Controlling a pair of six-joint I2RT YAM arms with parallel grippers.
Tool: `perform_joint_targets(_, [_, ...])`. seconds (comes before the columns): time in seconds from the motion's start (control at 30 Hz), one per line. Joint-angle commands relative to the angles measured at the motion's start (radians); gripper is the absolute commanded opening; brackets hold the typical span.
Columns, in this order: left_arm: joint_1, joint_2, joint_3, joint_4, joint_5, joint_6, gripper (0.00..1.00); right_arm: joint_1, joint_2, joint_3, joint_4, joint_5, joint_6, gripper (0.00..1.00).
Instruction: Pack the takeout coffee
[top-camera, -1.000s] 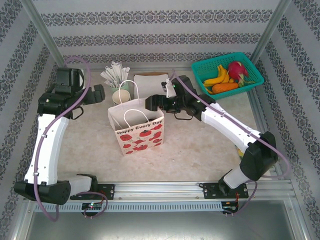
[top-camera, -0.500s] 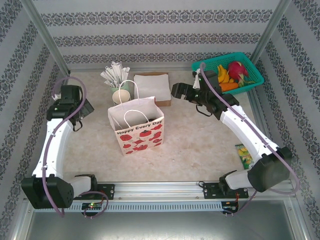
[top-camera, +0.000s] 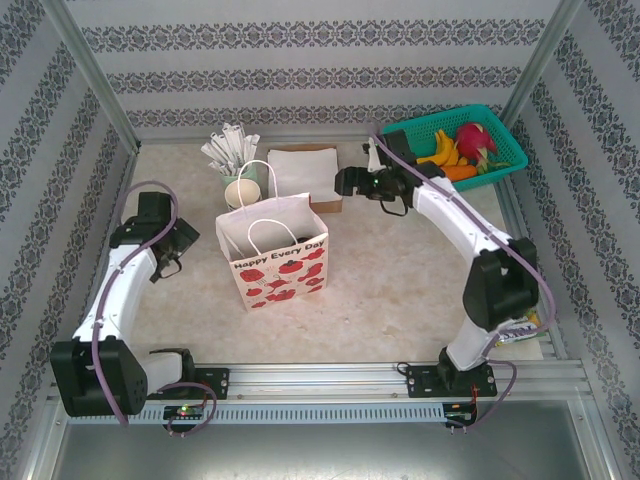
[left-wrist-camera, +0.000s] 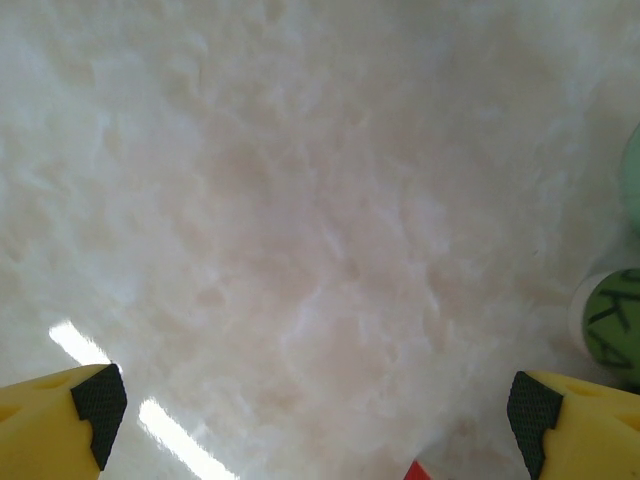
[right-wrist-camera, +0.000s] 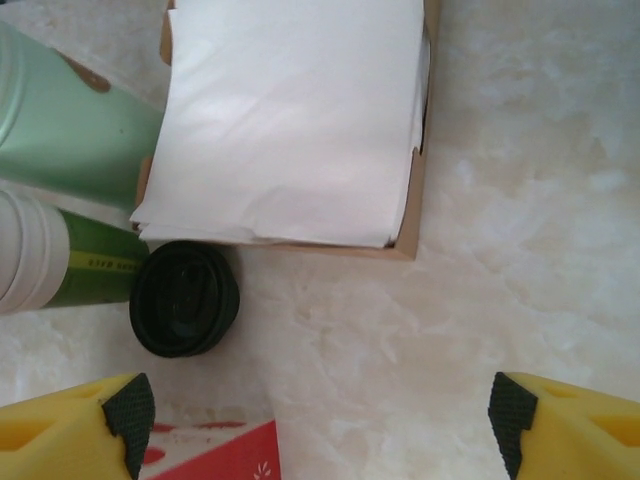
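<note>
The paper bag (top-camera: 275, 250) is showing its front to the top camera, and it is reading "Happy Every Day" in dark script along the upper edge, just above the red flowers. In the right wrist view, a pale band on the side of the green cups (right-wrist-camera: 85, 265) is carrying a line of tiny dark lettering, too small to read. In the left wrist view, a green cup (left-wrist-camera: 610, 320) is showing bold dark strokes, not legible.

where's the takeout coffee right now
In the top view, the takeout coffee is in the paper bag, with just its dark lid showing. It is inside the red-flowered bag.
</note>
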Motion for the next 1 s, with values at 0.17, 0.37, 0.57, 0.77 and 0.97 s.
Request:
perform_joint_targets(0.17, [-0.056, 0.05, -0.048, 0.038, 0.069, -0.112, 1.0, -0.003, 0.31, 0.292, -0.11, -0.005, -0.049, 0.68])
perform_joint_targets(0.37, [-0.1, 0.112, -0.015, 0.079, 0.076, -0.132, 1.0, 0.015, 0.503, 0.481, -0.105, -0.083, -0.026, 0.61])
perform_joint_targets(0.57, [-0.136, 0.194, 0.036, 0.07, 0.066, -0.11, 0.99, 0.023, 0.601, 0.546, -0.101, -0.109, 0.027, 0.56])
perform_joint_targets(0.77, [-0.15, 0.206, 0.048, 0.067, 0.055, -0.069, 1.0, 0.012, 0.538, 0.44, -0.152, 0.129, 0.059, 0.52])
perform_joint_targets(0.97, [-0.169, 0.218, 0.038, 0.095, 0.078, -0.028, 1.0, -0.006, 0.388, 0.218, -0.16, 0.23, 0.057, 0.51])
